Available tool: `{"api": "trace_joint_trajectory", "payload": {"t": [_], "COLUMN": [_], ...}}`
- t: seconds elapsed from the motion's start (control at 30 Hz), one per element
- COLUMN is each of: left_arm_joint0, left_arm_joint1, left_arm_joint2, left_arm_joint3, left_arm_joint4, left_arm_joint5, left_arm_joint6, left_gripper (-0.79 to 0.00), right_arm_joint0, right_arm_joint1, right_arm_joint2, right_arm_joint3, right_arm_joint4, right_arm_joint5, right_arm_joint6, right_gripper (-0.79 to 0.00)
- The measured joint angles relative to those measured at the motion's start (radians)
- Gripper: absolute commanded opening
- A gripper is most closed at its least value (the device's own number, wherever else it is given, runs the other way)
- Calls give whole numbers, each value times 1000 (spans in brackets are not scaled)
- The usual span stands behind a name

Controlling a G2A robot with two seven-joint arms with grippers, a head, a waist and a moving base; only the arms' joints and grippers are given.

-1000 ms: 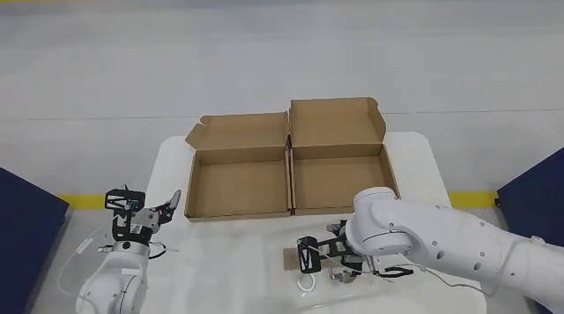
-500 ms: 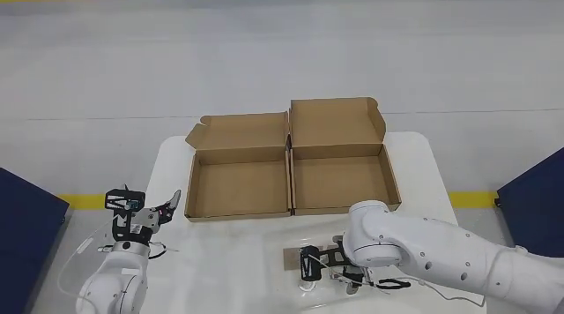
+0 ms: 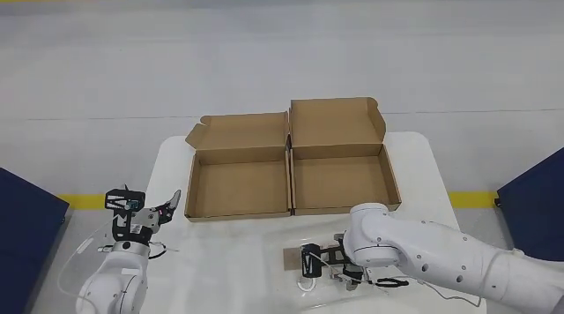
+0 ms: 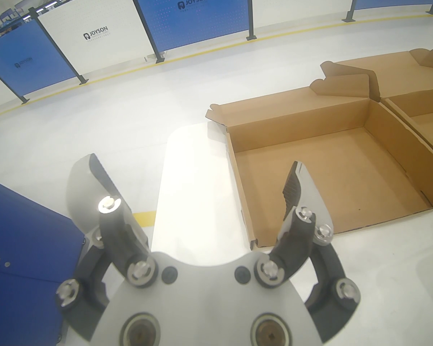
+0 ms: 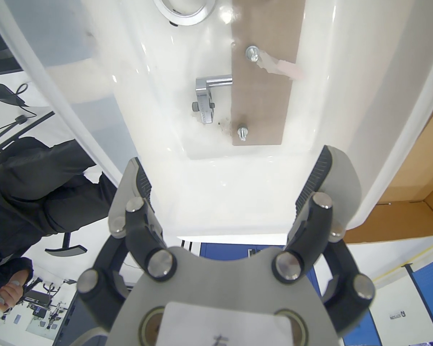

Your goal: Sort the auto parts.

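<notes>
The right arm (image 3: 423, 252) has lowered, leaving the right gripper (image 5: 231, 163) wide open, holding nothing, with the little metal part (image 5: 205, 102) just ahead to grab.

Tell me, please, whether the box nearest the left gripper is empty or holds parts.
Empty. The box by the left gripper shows only bare cardboard floor in both the left wrist and top views.

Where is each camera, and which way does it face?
Top: overhead, facing down on table, left box, right box; left arm, right arm show.
Left wrist: on left arm, facing the left box; open left hand in front.
Right wrist: on right arm, facing down at the tray; open right hand in front.
Shared: left box, in top and left wrist.
</notes>
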Motion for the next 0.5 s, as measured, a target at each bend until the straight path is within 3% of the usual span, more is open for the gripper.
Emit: {"api": "trace_joint_trajectory", "payload": {"t": [0.5], "left_arm_joint0": [0], "left_arm_joint1": [0], "left_arm_joint2": [0], "left_arm_joint3": [0], "left_arm_joint4": [0], "left_arm_joint5": [0], "left_arm_joint6": [0], "left_gripper": [0], "right_arm_joint0": [-30], "right_arm_joint1": [-2], "right_arm_joint2": [7], "right_arm_joint3": [15], "right_arm_joint4": [-72], "right_arm_joint5": [4], "right_arm_joint6": [-37], "right_gripper": [0]}}
